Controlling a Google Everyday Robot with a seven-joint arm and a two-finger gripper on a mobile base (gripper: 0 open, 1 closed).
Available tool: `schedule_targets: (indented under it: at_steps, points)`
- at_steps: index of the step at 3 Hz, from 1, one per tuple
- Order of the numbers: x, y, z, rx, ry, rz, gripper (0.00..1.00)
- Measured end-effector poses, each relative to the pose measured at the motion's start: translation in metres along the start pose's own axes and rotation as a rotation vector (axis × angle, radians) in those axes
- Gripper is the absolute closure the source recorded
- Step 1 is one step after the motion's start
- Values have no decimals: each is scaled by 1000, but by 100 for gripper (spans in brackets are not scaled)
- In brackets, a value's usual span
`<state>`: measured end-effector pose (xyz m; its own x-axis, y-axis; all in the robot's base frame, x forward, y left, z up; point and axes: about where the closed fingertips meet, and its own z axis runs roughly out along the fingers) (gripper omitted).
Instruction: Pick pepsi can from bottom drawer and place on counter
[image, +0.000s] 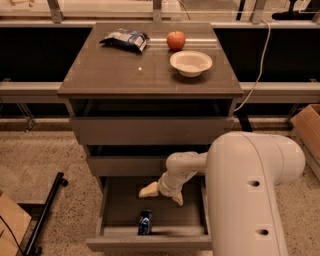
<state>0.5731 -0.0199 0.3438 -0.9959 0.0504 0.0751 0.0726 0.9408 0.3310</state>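
The pepsi can lies in the open bottom drawer, near its front wall and left of centre. My gripper hangs over the drawer's middle, above and a little right of the can, not touching it. Its two tan fingers are spread apart and hold nothing. The white arm reaches in from the lower right and hides the drawer's right part. The counter is the glossy top of the cabinet above.
On the counter lie a blue-and-white snack bag, a red apple and a white bowl. The two upper drawers stand slightly out. A black bar lies on the floor at left, and a cardboard box stands at right.
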Motion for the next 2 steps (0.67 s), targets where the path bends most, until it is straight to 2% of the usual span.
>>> schedule_targets:
  at_steps: [1, 2]
  points:
    - [-20, -8, 82, -31, 3, 97, 0]
    - [-20, -7, 87, -22, 14, 103, 0]
